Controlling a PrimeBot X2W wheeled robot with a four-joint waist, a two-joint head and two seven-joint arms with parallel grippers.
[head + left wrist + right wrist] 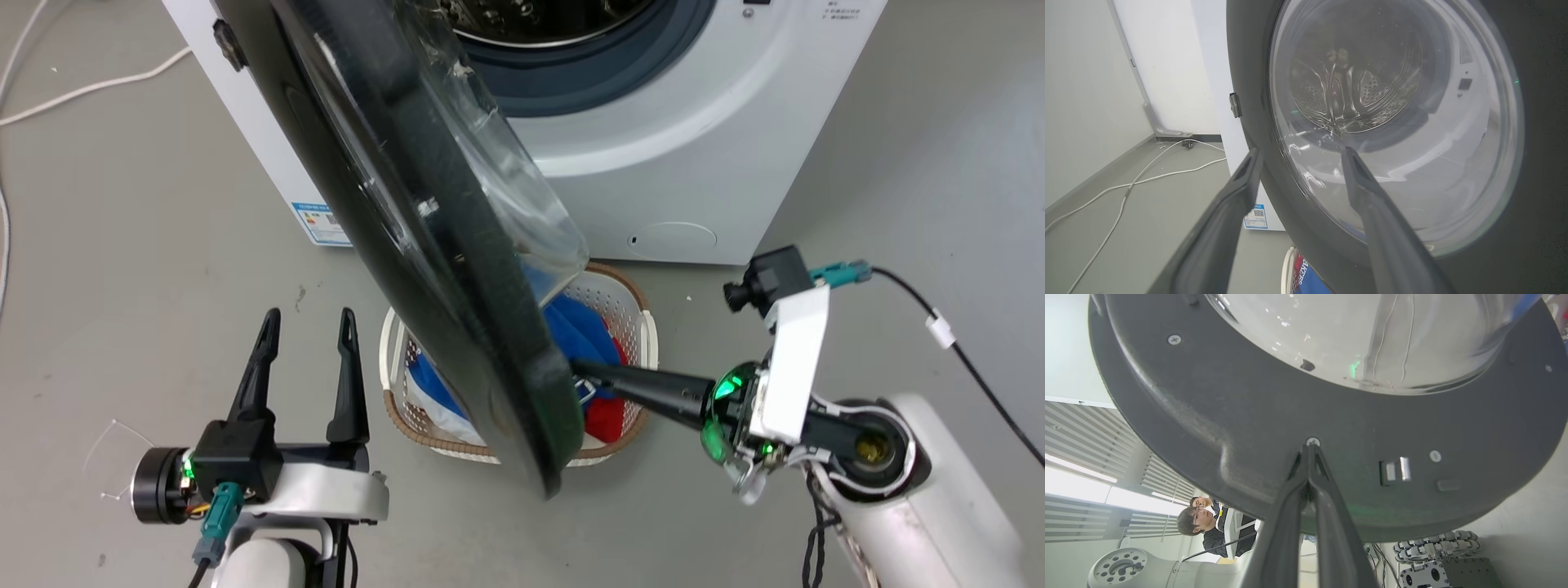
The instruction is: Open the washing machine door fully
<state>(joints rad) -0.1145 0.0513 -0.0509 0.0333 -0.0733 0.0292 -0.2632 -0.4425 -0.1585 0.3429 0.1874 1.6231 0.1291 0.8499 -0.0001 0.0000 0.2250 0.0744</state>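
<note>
1. A white cable (82,86) lies loose on the grey floor (122,245) at the far left.
2. The left tool (310,314) hangs above the bare floor with its two fingers spread wide and nothing between them. It is apart from the door; the left wrist view looks through the door's glass to the steel drum.
3. The washing machine door (490,343) stands swung well out from the machine's front, hinged at the left. It is nearly edge-on in the head view, with its clear glass bowl bulging to the right and its free edge above the basket.
4. A white laundry basket (620,302) with a brown rim sits on the floor just before the washing machine (694,163), holding blue and red cloth.
5. The right tool (580,371) is closed, finger against finger, gripping nothing. Its tips touch the door's dark inner face near the free edge, right by a screw in the right wrist view.
6. Two people (1200,518) show below the door's rim in the right wrist view.
</note>
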